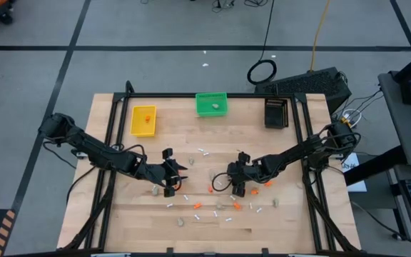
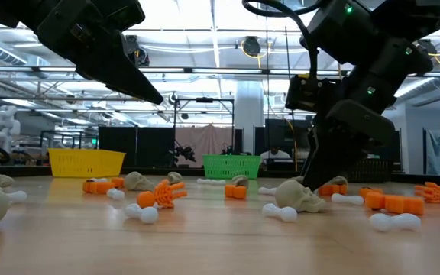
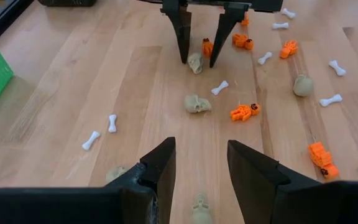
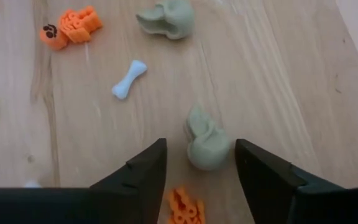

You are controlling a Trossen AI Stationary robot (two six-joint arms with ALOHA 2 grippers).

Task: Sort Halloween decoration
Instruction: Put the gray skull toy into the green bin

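Right gripper [image 4: 196,171]: low over the wooden table top, near its middle, a little to the right; its two dark fingers stand apart, one on each side of a beige-grey rounded skull piece [image 4: 205,144]; I cannot tell if the fingers touch the skull, and it lies on the wood, not lifted
Same gripper in left wrist view [image 3: 197,60]: the fingers point down with the small skull [image 3: 195,63] between their tips
Near the right gripper: a thin white bone stick [image 4: 129,79], a second beige-grey skull [image 4: 167,17], a bright orange skeleton figure [image 4: 71,27] and one more orange piece [image 4: 186,208] just below the fingers
Left gripper [image 3: 200,163]: to the left of the middle of the table, facing the right gripper; the fingers are partly open and hold nothing; a small beige piece [image 3: 200,207] lies on the wood between them
Halloween decoration [image 1: 216,205]: many small pieces, orange, beige-grey and white, scattered over the middle and front part of the light wooden table [image 1: 113,221], between and in front of both arms
Yellow plastic bin [image 1: 143,120]: at the back left of the table, with something orange inside
Green plastic bin [image 1: 211,104]: at the back middle, with a pale lump inside
Black bin [image 1: 276,112]: at the back right
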